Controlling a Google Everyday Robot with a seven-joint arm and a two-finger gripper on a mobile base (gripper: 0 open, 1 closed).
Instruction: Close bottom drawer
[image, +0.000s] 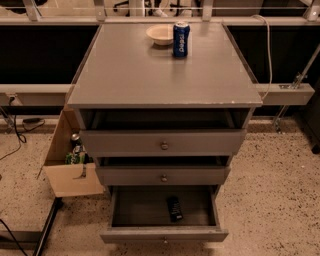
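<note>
- The blue can (181, 38) on the bench (150, 75) carries pale lettering down its side, but it cannot be made out.
- Nothing else bears readable text.
- The tool is out of view.
</note>
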